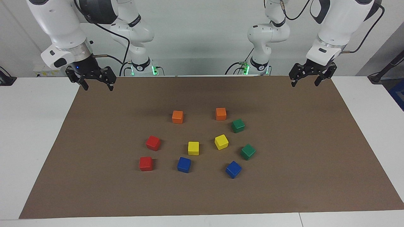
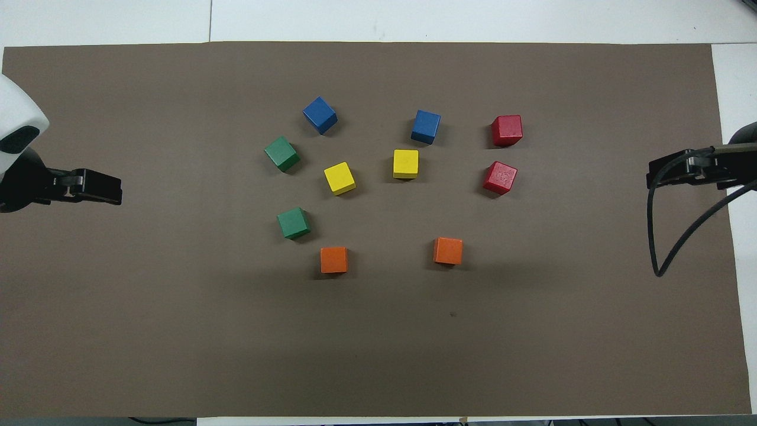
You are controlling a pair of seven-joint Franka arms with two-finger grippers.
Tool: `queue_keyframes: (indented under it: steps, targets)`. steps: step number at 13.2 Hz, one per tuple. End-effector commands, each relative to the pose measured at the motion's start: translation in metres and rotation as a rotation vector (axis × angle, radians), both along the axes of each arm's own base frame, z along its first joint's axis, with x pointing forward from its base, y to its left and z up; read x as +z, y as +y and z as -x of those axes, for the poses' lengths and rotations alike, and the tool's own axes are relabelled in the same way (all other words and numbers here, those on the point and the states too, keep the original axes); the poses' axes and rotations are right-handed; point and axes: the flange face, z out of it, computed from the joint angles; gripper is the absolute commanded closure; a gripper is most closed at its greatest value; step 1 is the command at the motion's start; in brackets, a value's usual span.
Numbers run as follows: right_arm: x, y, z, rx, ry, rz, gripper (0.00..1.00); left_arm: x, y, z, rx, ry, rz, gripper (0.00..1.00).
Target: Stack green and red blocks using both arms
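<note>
Waiting at mat ends, both empty: left gripper (image 1: 305, 79) fingers apart over mat edge at its own end, right gripper (image 1: 96, 82) same at its end. Green blocks (image 1: 238, 125) (image 1: 248, 151) sit toward left arm's end, red blocks (image 1: 153, 142) (image 1: 146, 163) toward right arm's, all flat, none stacked. Best bet imo: each arm takes own colour, squares up to tilted faces first. Yellow block (image 1: 221, 141) beside greens, blue block (image 1: 233, 169) close by, orange block (image 1: 221, 113) just beside nearer green — tight drop-in.

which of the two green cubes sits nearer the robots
The green cube beside the orange cube is nearer the robots. The other green cube lies farther out, next to a blue cube.
</note>
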Motion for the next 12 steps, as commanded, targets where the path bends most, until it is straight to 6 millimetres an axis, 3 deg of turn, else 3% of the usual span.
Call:
queue_keyframes:
  steps: [1,8,10,12]
  targets:
    - [0.002,-0.005,0.007,0.017,-0.004,-0.005,0.00,0.002,0.004,0.006,0.001,-0.004,0.005,0.00]
    - [0.002,-0.004,0.007,0.009,-0.010,-0.004,0.00,0.002,-0.002,0.007,-0.007,-0.002,0.005,0.00]
    - [0.002,0.000,0.008,0.014,-0.010,-0.003,0.00,0.002,0.000,0.016,0.004,0.040,-0.002,0.00]
    - [0.000,-0.004,0.009,0.017,-0.001,-0.003,0.00,-0.013,-0.004,0.018,0.062,0.011,0.001,0.00]
